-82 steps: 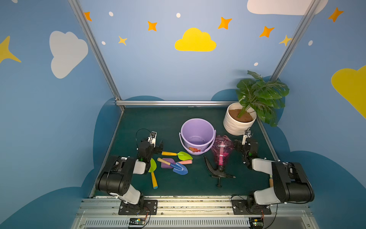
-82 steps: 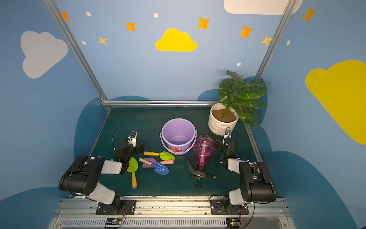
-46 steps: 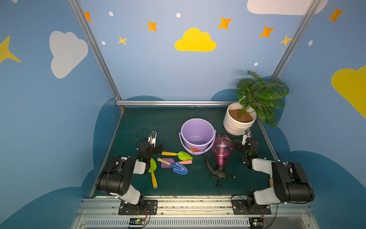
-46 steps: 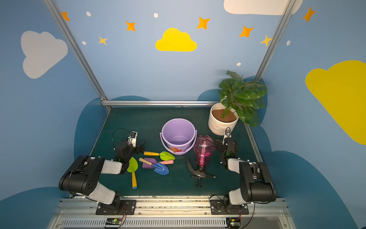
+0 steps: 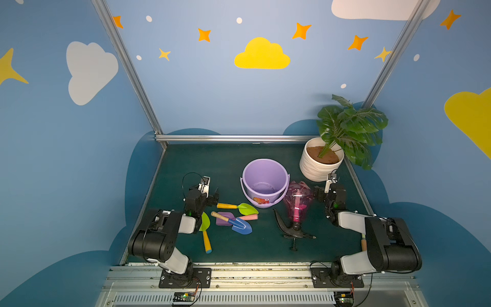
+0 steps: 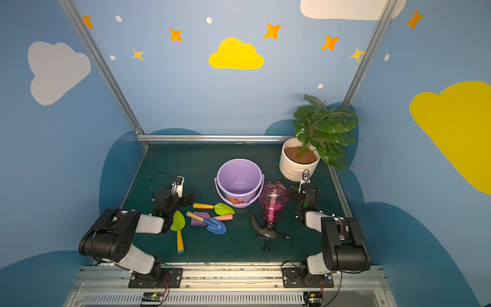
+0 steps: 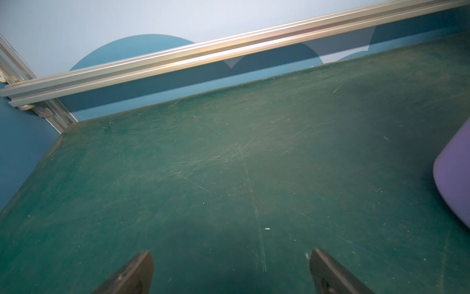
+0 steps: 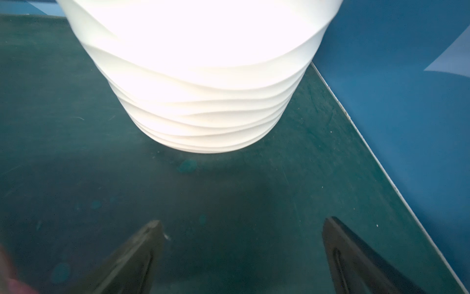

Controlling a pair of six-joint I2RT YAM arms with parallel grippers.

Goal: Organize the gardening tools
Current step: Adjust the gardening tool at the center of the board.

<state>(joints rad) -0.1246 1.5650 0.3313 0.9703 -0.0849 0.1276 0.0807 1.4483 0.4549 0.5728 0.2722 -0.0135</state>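
Observation:
The gardening tools lie on the green table [image 5: 220, 164] in both top views. One lime-green trowel [image 5: 247, 208] rests just in front of the bucket. Another lime-green trowel [image 5: 204, 224] lies by my left arm. A blue trowel [image 5: 241, 226] lies across a purple trowel [image 5: 223, 220] with a pink handle. The pink spray bottle [image 5: 297, 200] lies on its side, black trigger toward the front. My left gripper [image 7: 230, 254] is open over bare table, left of the trowels. My right gripper [image 8: 243, 224] is open and empty, between the spray bottle and the plant pot.
The lilac bucket [image 5: 264, 175] stands upright mid-table; its wall shows at the edge of the left wrist view [image 7: 452, 178]. A white ribbed pot [image 5: 314, 166] with a leafy plant stands back right, close ahead of the right gripper [image 8: 203, 101]. Metal rails border the table.

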